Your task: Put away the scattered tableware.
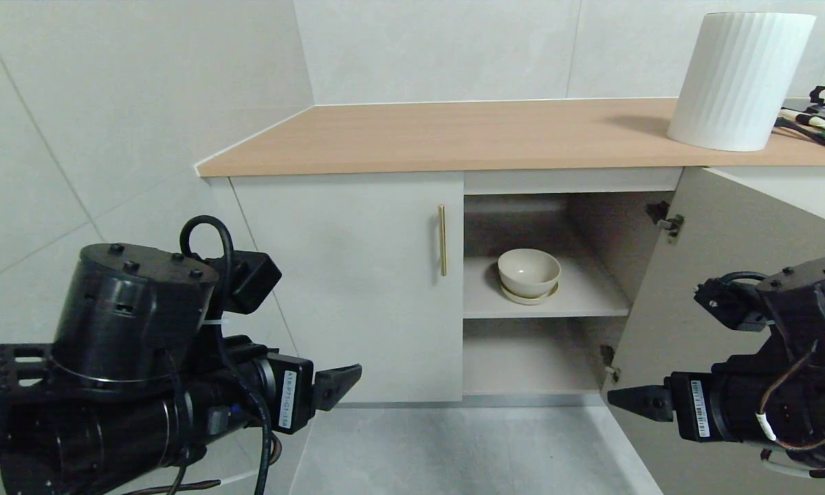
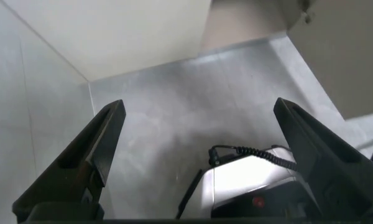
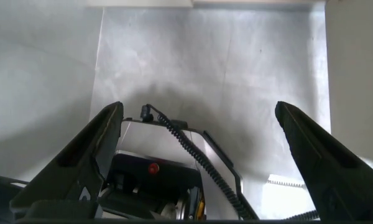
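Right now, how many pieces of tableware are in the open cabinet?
2: a bowl on the shelf, and a plate under it. Others may be hidden behind the shut door.

We see a pale grey cabinet [image 1: 347, 285] set into a corner of large, light wall tiles [image 1: 110, 103], with a wooden worktop [image 1: 454, 134] lying across its top. The cabinet's left door is shut and carries a slim brass handle [image 1: 442, 240] at its inner edge, while its right door [image 1: 729, 234] stands wide open, showing a shelf [image 1: 591, 299] inside. In front of the cabinet we find a grey tiled floor [image 1: 467, 447], evenly lit.
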